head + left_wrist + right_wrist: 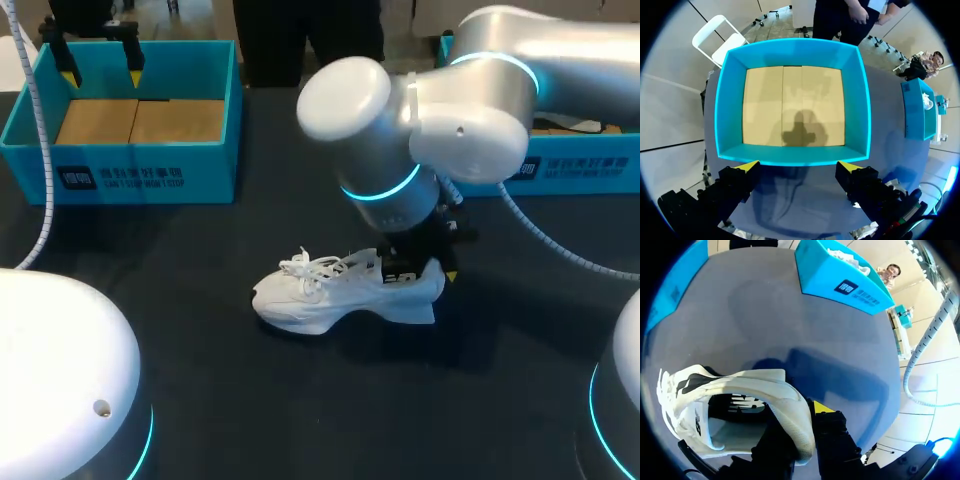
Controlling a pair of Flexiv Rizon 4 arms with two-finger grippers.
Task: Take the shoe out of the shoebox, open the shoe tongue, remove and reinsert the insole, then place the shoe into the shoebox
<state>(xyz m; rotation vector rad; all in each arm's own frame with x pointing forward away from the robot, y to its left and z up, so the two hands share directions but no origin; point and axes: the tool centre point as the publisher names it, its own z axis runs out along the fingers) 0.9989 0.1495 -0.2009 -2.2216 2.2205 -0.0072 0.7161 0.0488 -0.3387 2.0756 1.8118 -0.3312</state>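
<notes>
White chunky-soled shoe point(320, 290): padded heel pinched by right tool point(799, 422); left tool point(797, 166) spread over teal shoebox point(790, 52).

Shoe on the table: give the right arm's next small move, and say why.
Probably open and let go of the heel. The right gripper is clamped on the heel collar, the shoe stands on its sole outside the empty shoebox, and the left gripper hangs open above that box, free to work the tongue.
</notes>
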